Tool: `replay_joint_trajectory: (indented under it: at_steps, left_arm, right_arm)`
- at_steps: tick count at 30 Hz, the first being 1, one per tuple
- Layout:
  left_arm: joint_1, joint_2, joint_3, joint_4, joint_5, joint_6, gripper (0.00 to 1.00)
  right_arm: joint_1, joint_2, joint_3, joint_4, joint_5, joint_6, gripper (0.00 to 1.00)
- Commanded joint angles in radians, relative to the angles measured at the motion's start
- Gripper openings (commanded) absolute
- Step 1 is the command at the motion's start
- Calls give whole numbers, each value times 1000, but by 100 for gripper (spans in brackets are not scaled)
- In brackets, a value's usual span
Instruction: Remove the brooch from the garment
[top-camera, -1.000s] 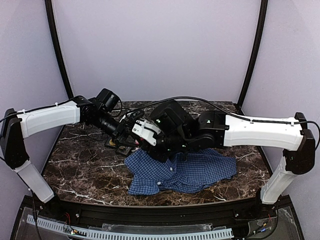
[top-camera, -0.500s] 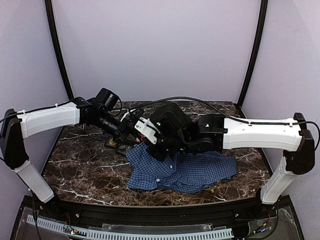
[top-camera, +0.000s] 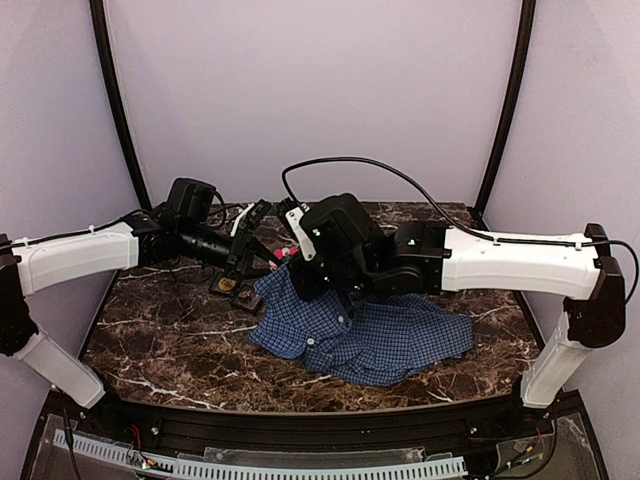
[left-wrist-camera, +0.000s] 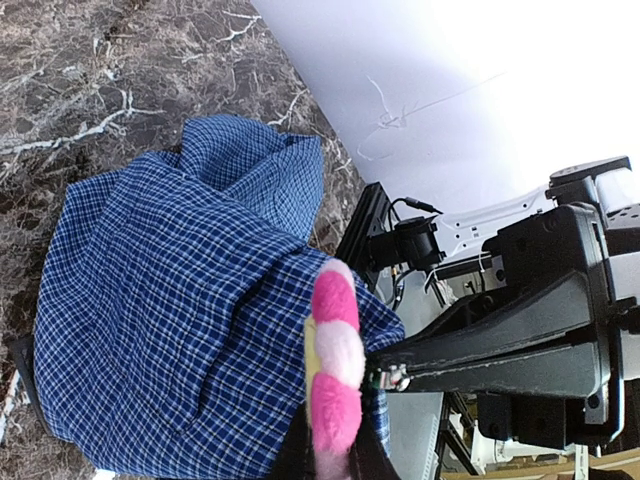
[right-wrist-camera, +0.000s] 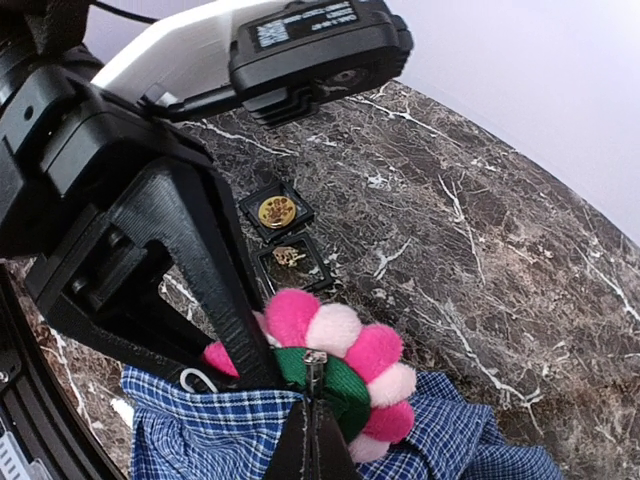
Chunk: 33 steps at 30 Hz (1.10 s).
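The brooch (left-wrist-camera: 335, 365) is a ring of pink and pale pink pom-poms with a green back (right-wrist-camera: 350, 365). It sits at the raised edge of the blue checked shirt (top-camera: 350, 325). My left gripper (left-wrist-camera: 335, 458) is shut on the brooch's lower end. My right gripper (right-wrist-camera: 315, 405) is shut on the brooch's metal clasp where it meets the cloth. In the top view both grippers, left (top-camera: 256, 232) and right (top-camera: 293, 235), meet at the brooch (top-camera: 283, 253) above the table's back left. The shirt (left-wrist-camera: 170, 300) hangs from there onto the marble.
Two small open black boxes with gold brooches lie on the marble table (top-camera: 150, 330) below the grippers, one (right-wrist-camera: 277, 211) behind the other (right-wrist-camera: 291, 258). The right arm's black cable (top-camera: 400, 182) loops above. Dark frame posts stand at both sides.
The left arm has drawn back to the left and both grippers have risen. The shirt's collar edge has lifted with them and the rest of the cloth has stayed about where it was.
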Motion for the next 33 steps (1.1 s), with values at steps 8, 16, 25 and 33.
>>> replay_joint_trajectory:
  at_steps: [8,16,25,33]
  left_arm:
    - [10,-87,-52,281,37,-115,41]
    - [10,-85,-59,295,37,-114,58]
    - [10,-99,-20,10,-151,38,66]
    - [7,-89,-2,-26,-142,76,81]
  right_arm:
    - [-59,-53,-94,107,-112,122,0]
    - [-66,-64,-97,116,-104,133,0]
    - [-70,-78,-108,128,-98,144,0]
    - [-79,-82,-115,144,-115,149,0]
